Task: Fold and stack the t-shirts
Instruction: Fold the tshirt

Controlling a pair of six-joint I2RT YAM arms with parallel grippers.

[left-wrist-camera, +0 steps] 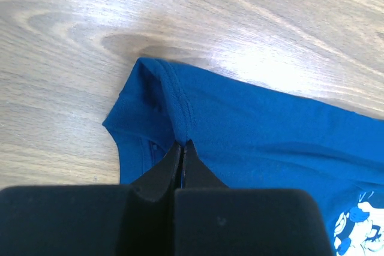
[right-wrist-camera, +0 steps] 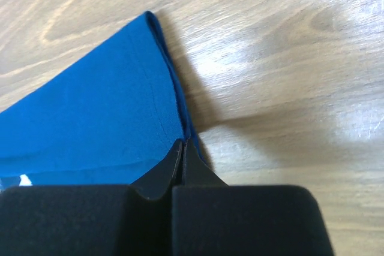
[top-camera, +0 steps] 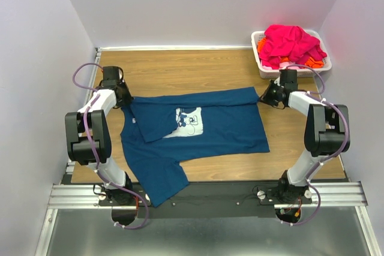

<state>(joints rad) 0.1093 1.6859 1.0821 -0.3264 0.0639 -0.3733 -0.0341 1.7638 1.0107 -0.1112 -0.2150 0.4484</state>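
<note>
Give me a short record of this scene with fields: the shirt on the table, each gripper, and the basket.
shirt: dark blue cloth t-shirt with pale cartoon print, spread on wooden table, far edge partly folded over
left gripper: shut on its far left corner
right gripper: shut on its far right corner
basket: white plastic basket, far right, holding crumpled magenta-pink cloth shirt and orange cloth shirt
</note>
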